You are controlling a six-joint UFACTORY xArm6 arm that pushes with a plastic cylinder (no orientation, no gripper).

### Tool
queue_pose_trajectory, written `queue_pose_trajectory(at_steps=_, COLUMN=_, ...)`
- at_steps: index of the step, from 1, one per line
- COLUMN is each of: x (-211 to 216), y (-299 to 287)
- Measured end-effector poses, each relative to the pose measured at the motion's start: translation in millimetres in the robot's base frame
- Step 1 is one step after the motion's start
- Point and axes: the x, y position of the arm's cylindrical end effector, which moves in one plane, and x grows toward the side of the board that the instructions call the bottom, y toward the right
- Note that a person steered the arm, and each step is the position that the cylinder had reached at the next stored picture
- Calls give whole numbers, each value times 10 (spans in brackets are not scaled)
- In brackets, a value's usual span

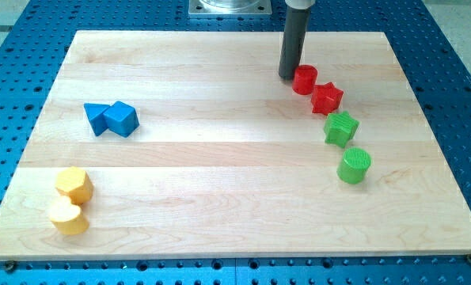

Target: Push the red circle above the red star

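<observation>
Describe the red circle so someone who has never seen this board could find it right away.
Start at the wooden board and look to its upper right, where a chain of four blocks runs downward. The red circle is the topmost, with my tip at its left. Unlike the red star below, it is smooth and round.

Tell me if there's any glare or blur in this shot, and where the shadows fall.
Camera view: sharp throughout, evenly lit; soft sheen on the wooden board, no harsh glare; faint short shadows under the blocks; my tip sits just left of the red circle, with the red star crisp beside it.
</observation>
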Motion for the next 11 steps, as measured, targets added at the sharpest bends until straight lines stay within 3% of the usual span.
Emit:
queue_pose_trajectory(at_steps=3, x=286, y=-467)
queue_pose_trajectory(at_steps=5, x=512, y=-103)
queue_pose_trajectory(at_steps=7, x=167, y=63)
queue_pose_trajectory(at_steps=10, x=446, y=64)
queue_pose_trajectory(at_steps=11, x=288, y=71)
